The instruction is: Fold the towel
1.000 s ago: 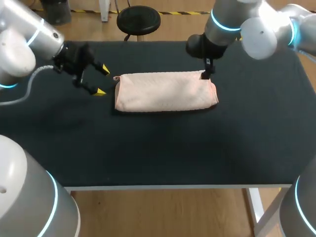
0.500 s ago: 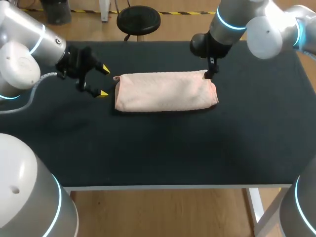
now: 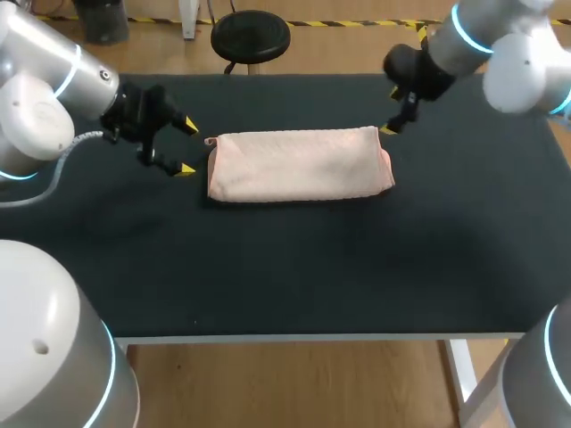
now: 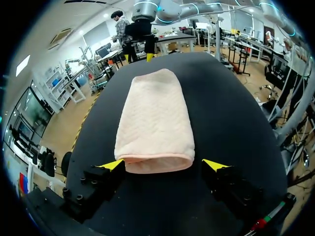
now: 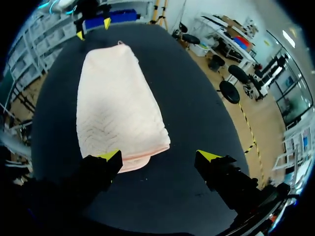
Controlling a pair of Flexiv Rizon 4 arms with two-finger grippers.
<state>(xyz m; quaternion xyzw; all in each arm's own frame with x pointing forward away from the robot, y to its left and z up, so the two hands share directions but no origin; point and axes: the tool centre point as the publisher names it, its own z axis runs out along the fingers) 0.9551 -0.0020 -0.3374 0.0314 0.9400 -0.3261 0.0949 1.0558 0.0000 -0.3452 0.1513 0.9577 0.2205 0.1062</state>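
The black bench (image 3: 268, 267) carries one thing only, a pink towel (image 3: 299, 165) folded into a long pad lying crosswise at its middle. At the left, the left gripper's fingers (image 3: 186, 147) stand wide open just beside the towel's left short end, gripping nothing. In the left wrist view that rounded end (image 4: 155, 123) sits between the two yellow tips (image 4: 163, 165), apart from both. A small loop (image 3: 211, 140) sticks out at the far left corner. At the right, the right gripper's fingers (image 3: 393, 111) are spread open too, just off the towel's far right corner. In the right wrist view one finger is near that end (image 5: 118, 98) and the other over bare bench (image 5: 158, 157).
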